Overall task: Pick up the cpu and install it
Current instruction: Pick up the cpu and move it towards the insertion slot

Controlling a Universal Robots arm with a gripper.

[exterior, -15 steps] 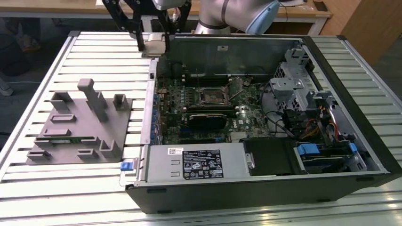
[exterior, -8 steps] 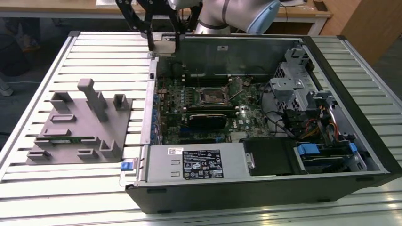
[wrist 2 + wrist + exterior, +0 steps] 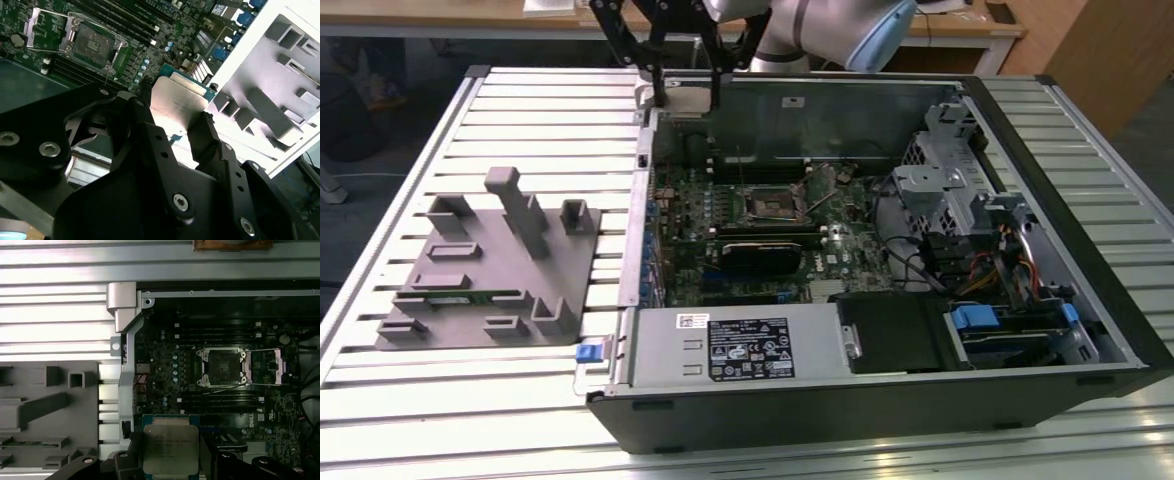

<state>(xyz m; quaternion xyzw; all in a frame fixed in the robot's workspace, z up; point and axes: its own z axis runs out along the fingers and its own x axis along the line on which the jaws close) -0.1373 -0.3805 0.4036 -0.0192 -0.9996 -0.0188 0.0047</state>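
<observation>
The cpu (image 3: 690, 97) is a pale silver square chip with a green rim. It hangs above the far left corner of the open computer case, held between the black fingers of my gripper (image 3: 688, 102), which is shut on it. In both wrist views the cpu (image 3: 170, 446) (image 3: 176, 106) sits flat between the two fingers (image 3: 150, 130). The motherboard socket (image 3: 769, 203) lies in the middle of the board with its metal frame flipped open (image 3: 222, 367) and nothing in it. The socket is to the exterior view's right of the chip and nearer the camera.
A grey plastic holder tray (image 3: 480, 270) with upright blocks lies on the slatted table at the exterior view's left of the case. Inside the case are a power supply (image 3: 734, 345), drive cages (image 3: 947, 180) and cables. The case wall (image 3: 644, 180) stands just below the gripper.
</observation>
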